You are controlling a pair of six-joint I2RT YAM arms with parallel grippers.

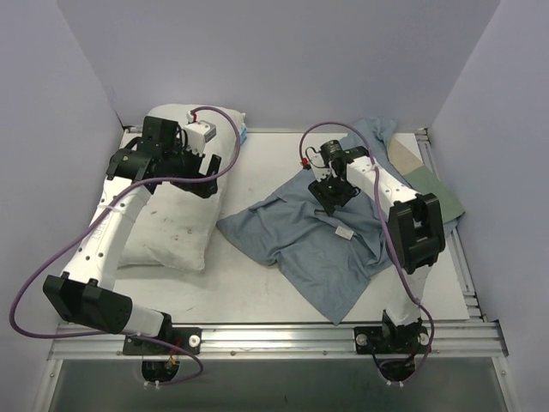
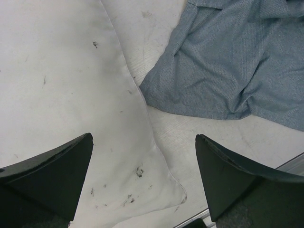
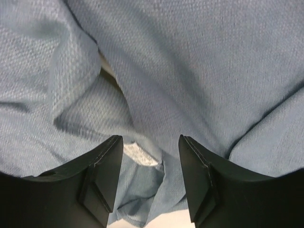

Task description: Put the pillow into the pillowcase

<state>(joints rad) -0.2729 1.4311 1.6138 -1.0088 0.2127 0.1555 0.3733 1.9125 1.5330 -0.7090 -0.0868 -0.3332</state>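
Item: pillow (image 1: 171, 227), white, plump, flecked with small dark specks; lies flat on the table (image 1: 266, 172) directly beneath the left hand (image 2: 144, 137), one long edge and a near corner visible between that hand's fingers. Left hand: fingers spread wide apart, hanging above the pillow, touching nothing, holding nothing. Item: pillowcase (image 1: 317, 249), thin blue-grey cloth, limp and rumpled; spread on the table to the right of the left hand and under the right hand (image 3: 149, 137), with one pointed corner reaching just beside the pillow's edge. A small white tag (image 1: 345, 233) shows on the cloth, on the near side of the right hand. A tan and pale green part of the same cloth lies on the far right, beyond the right hand. Right hand: lowered into the pillowcase, fingers part-way closed with a raised fold of the blue-grey cloth standing between them; whether they actually pinch that fold cannot be told. The pillow lies wholly outside the pillowcase.
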